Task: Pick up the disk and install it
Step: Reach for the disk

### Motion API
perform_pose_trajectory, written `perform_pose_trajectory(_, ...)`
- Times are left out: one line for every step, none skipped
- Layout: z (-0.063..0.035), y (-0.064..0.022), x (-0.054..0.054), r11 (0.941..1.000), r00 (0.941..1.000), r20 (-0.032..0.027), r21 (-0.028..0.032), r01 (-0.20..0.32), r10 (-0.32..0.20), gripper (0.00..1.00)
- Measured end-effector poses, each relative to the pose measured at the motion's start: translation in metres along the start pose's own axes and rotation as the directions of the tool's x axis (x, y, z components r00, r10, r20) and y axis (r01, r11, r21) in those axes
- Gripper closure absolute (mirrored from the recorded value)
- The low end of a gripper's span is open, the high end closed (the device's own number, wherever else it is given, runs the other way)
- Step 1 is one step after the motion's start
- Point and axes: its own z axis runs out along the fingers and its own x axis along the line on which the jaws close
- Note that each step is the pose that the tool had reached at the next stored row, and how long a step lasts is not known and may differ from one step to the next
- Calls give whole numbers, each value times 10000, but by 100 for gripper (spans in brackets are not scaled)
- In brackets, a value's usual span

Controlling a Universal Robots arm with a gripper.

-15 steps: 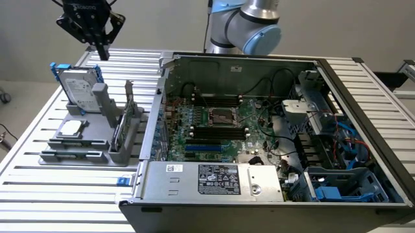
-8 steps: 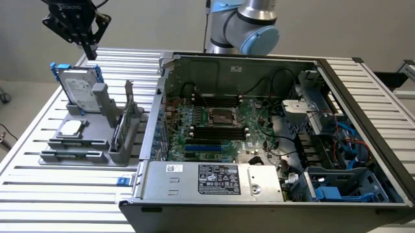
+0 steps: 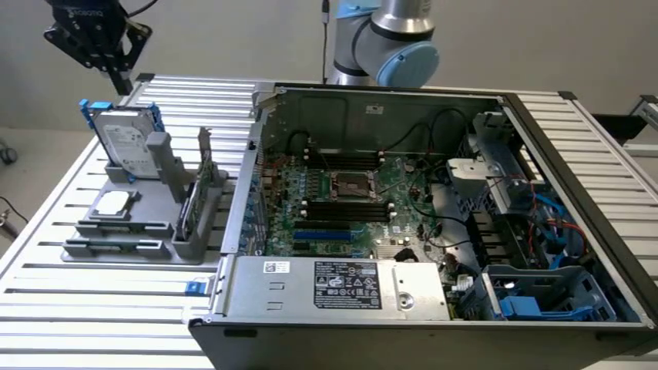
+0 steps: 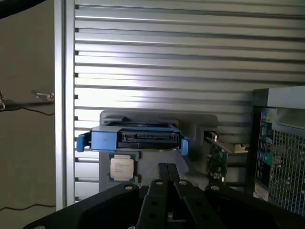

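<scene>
The disk [image 3: 128,143] is a silver-grey hard drive with a white label and blue rails. It stands upright at the back of a grey holder [image 3: 129,250] on the exterior view's left. My gripper [image 3: 116,79] hangs in the air above and behind it, apart from it, and holds nothing. In the wrist view I look down on the disk [image 4: 136,139] edge-on. My gripper [image 4: 169,177] is shut, its black fingers [image 4: 163,172] pressed together short of the disk.
The holder also carries a square processor chip [image 3: 113,203] and upright cards [image 3: 202,193]. An open computer case [image 3: 575,154] lies on the slatted metal table [image 3: 82,316] to the exterior view's right. Inside are the motherboard [image 3: 350,193] and blue drive bays [image 3: 535,307].
</scene>
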Motion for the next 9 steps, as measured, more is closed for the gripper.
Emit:
perform_pose_trajectory(8, 15, 47, 10000, 10000, 0, 2, -1, 1, 89)
perform_pose_trajectory(15, 29, 92, 10000, 10000, 0, 4, -1, 1, 89)
perform_pose_trajectory(23, 43, 139, 10000, 10000, 1, 5, 0, 0, 89)
perform_pose_trajectory(29, 57, 183, 10000, 10000, -1, 7, 0, 0, 89)
perform_pose_trajectory(36, 70, 228, 10000, 10000, 0, 8, 0, 0, 89)
perform_pose_trajectory(42, 84, 272, 10000, 10000, 0, 9, 0, 0, 89)
perform_pose_trajectory(47, 98, 317, 10000, 10000, 0, 10, 0, 0, 89)
perform_pose_trajectory(53, 113, 365, 10000, 10000, 0, 10, -1, 1, 89)
perform_pose_trajectory(57, 127, 409, 10000, 10000, -1, 9, -1, 1, 89)
